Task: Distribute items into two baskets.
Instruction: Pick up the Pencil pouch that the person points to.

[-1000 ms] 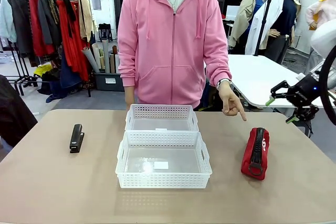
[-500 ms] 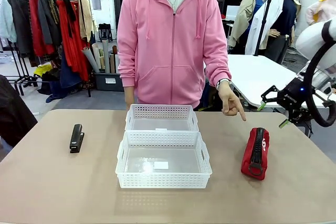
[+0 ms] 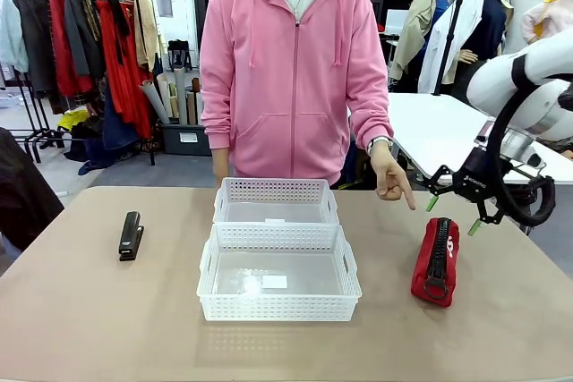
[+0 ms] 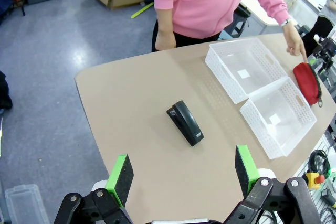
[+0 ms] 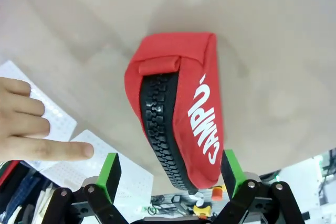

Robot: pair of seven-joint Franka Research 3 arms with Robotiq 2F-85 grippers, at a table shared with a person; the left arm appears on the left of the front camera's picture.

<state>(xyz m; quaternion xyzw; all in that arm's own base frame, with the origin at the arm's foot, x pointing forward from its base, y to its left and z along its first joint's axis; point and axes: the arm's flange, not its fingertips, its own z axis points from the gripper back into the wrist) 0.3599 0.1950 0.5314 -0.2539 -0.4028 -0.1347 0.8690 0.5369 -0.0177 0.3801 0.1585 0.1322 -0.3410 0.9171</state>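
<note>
Robot lab w/ clothes rack (image 3: 98, 33), white worktable (image 3: 439, 136) behind.

Our right arm (image 3: 524, 87) comes in from the right, and our right gripper (image 3: 450, 214) points down, jaws wide and empty. Our left gripper (image 4: 182, 171) hangs high, jaws wide, empty.

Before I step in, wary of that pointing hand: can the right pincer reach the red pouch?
Probably yes: right pincer hangs open above the red pouch; the person's hand sits aside, not between them.
</note>
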